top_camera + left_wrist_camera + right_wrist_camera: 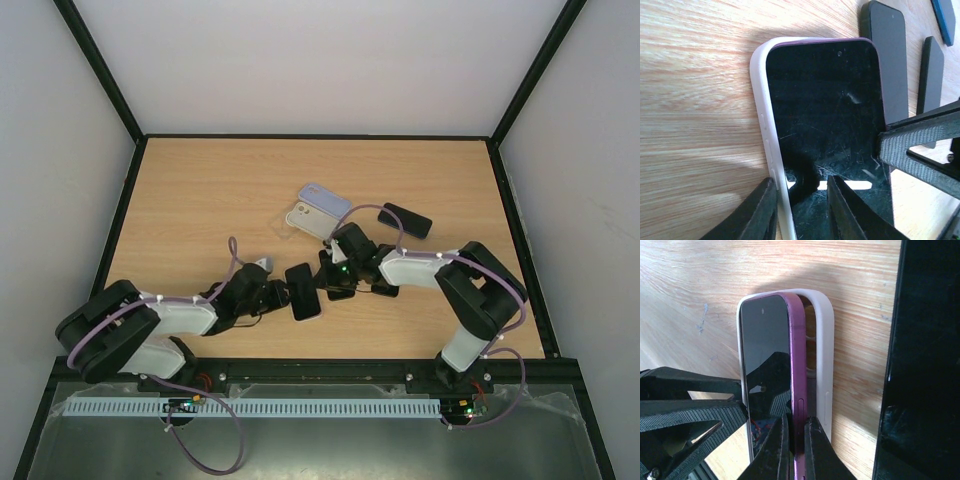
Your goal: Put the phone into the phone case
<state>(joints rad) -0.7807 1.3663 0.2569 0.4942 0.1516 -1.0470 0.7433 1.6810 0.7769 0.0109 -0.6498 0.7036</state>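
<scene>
Pinching the purple side edge of the phone [765, 355], the right claw [798, 424] was closed on it. The phone lay screen-up near the middle of the desk [695, 100], with one long side seated in the white phone case [824, 355] and the pinched side standing apart from the case wall. The left claw [801, 184] straddled the opposite case wall; it had not yet clamped.

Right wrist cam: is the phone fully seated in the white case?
No, one long purple edge of the phone stands lifted off the wall of the white case, with an open gap between them.
</scene>
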